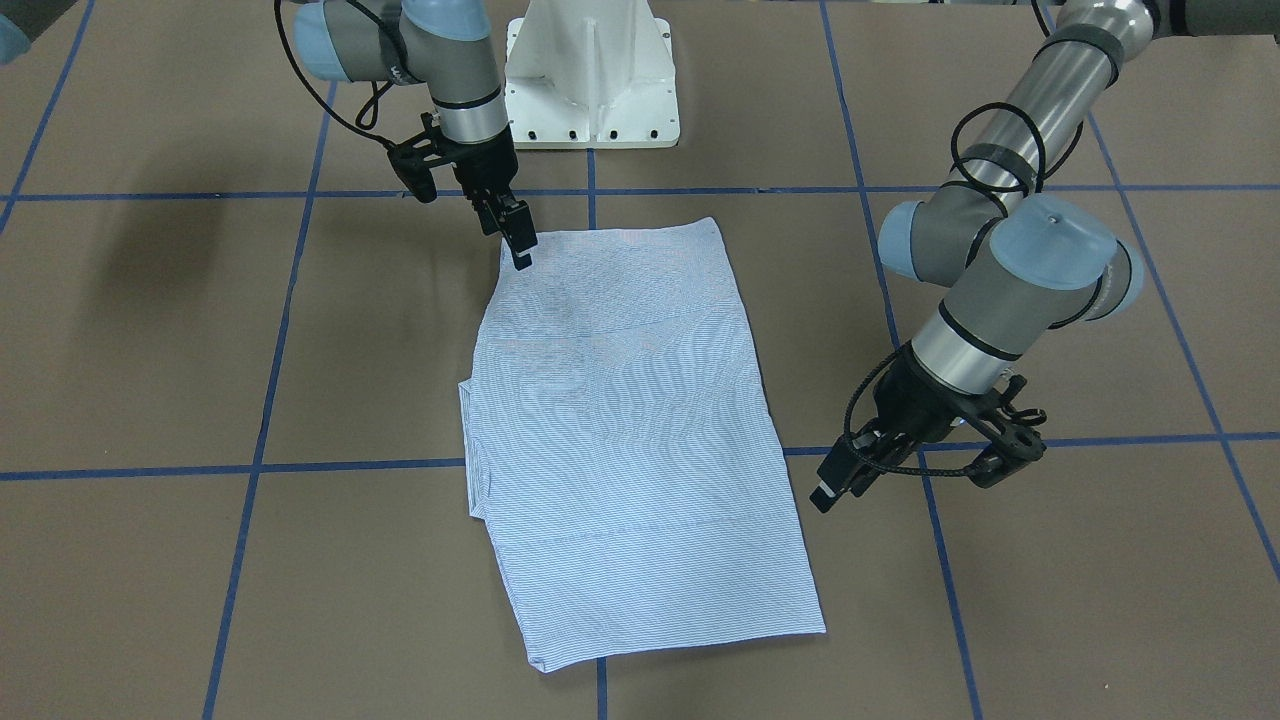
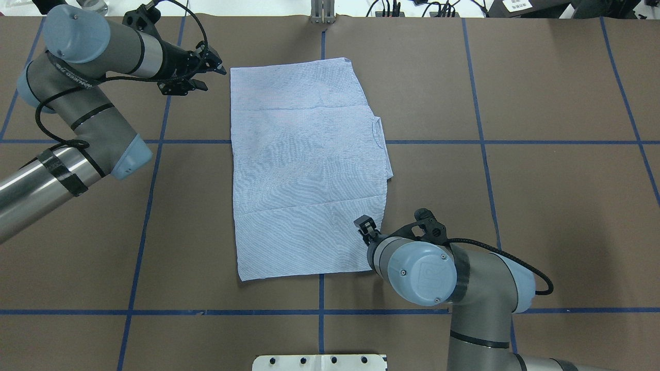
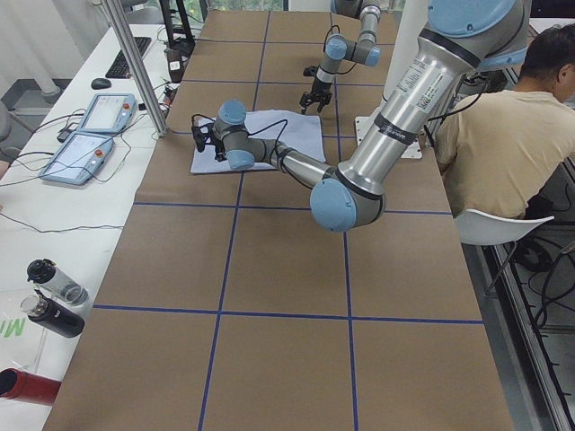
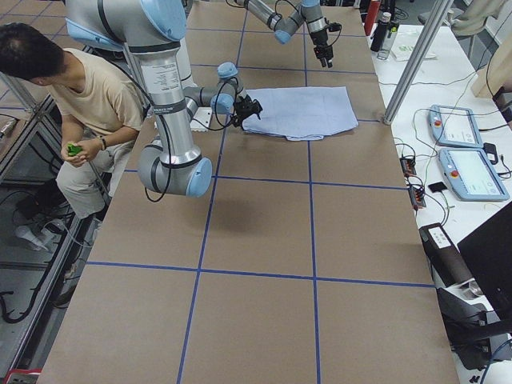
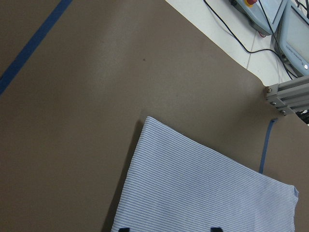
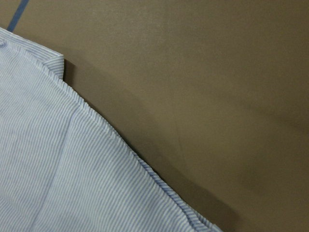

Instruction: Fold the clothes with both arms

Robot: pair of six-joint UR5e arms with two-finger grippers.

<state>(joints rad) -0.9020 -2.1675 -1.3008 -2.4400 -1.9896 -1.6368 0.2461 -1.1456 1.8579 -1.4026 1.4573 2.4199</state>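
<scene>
The light blue-and-white striped shirt (image 1: 620,420) lies flat on the brown table, folded into a long rectangle; it also shows in the overhead view (image 2: 304,170). My left gripper (image 2: 216,64) hovers just off the shirt's far corner, open and empty (image 1: 828,490). In the left wrist view its two fingertips (image 5: 216,229) stand wide apart over the shirt (image 5: 203,193). My right gripper (image 1: 520,250) is at the shirt's corner near the base (image 2: 365,225), and its fingers look apart. The right wrist view shows only the shirt's edge (image 6: 58,169).
The white pedestal base (image 1: 590,80) stands behind the shirt. A seated person (image 4: 72,104) is beside the robot. Teach pendants (image 4: 464,144) lie on the white bench past the table's far edge, near an aluminium post (image 2: 322,13). Bottles (image 3: 54,296) lie there too.
</scene>
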